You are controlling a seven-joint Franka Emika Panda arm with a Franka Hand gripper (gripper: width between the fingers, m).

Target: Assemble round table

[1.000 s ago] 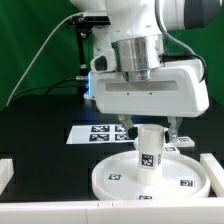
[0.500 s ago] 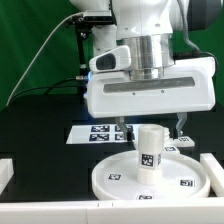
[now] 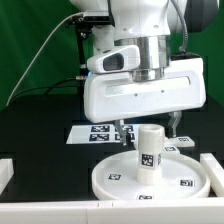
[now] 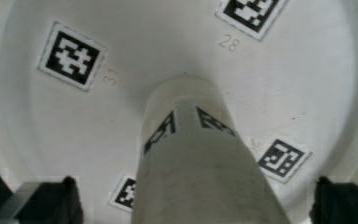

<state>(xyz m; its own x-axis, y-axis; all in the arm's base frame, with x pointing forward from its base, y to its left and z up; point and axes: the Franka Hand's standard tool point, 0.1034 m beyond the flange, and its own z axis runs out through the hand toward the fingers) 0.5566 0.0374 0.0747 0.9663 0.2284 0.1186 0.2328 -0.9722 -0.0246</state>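
Compared with a second earlier, the gripper (image 3: 148, 126) was still at the same height and place, its white body filling more of the picture. The post (image 3: 150, 150) and the disc (image 3: 118, 165) lay as before.

In the exterior view the short cylindrical post stood upright directly beneath the gripper, planted near the middle of the large rimmed disc. Nothing else could be seen standing in the disc. The fingers (image 3: 120, 129) hung well apart, one to each side of the post's top and clear of it, gripping nothing. One of the black-and-white square tags (image 3: 148, 160) sat on the side of the post, and more lay on the disc's floor below the tool. Behind the gripper the marker board (image 3: 93, 131) lay flat on the black table (image 3: 40, 130), its printed squares partly hidden by the tool. White border rails (image 3: 12, 172) ran out to either side of the disc.

In the wrist view the post (image 4: 202, 150) ran straight away from the gripper (image 4: 201, 198), between the two dark fingertips (image 4: 51, 200), with a gap on each side. The disc (image 4: 149, 45) spread beneath it, carrying four tags (image 4: 73, 55) around the post's foot, and two more were wrapped on the post itself. Their patterns were plain black blocks on white, too coarse to read as letters or numbers.
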